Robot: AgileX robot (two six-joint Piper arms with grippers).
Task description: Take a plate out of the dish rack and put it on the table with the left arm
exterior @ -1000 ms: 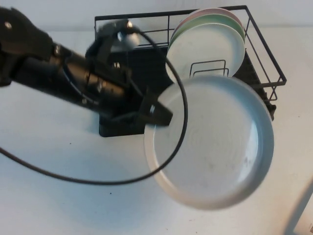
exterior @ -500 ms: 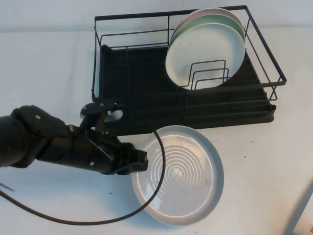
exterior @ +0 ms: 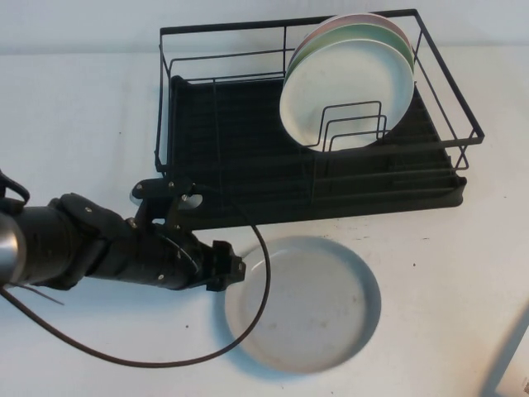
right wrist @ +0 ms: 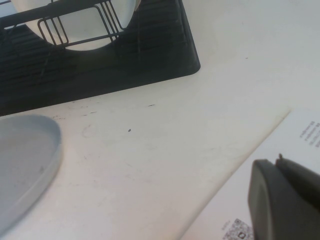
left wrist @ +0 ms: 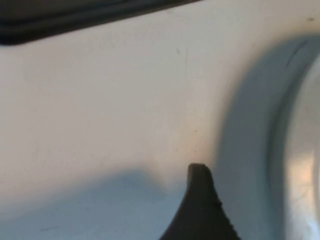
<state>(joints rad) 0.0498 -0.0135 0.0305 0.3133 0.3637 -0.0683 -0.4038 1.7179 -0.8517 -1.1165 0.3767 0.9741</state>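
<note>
The pale grey plate point(exterior: 314, 306) lies flat on the white table point(exterior: 99, 116), just in front of the black dish rack point(exterior: 240, 157). My left gripper point(exterior: 231, 266) hovers low over the table at the plate's left rim, open and holding nothing. In the left wrist view one black finger point(left wrist: 200, 200) shows over bare table, with the plate's rim point(left wrist: 300, 150) a little way off it. In the right wrist view the right gripper point(right wrist: 276, 162) rests shut over a printed sheet, and the plate's edge point(right wrist: 20, 160) and the rack point(right wrist: 100, 70) lie beyond it.
A cream-white plate point(exterior: 347, 87) stands upright in the rack's right half, with a mint-green one point(exterior: 397, 41) and a pink one point(exterior: 364, 18) behind it. The left arm's black cable point(exterior: 165, 360) loops across the table and the plate's left edge. A white sheet point(right wrist: 300, 130) lies at the front right.
The plate went from raised and tilted in my left gripper, down to the table, and now lies flat. The gripper has let go of its rim and drawn slightly left.
</note>
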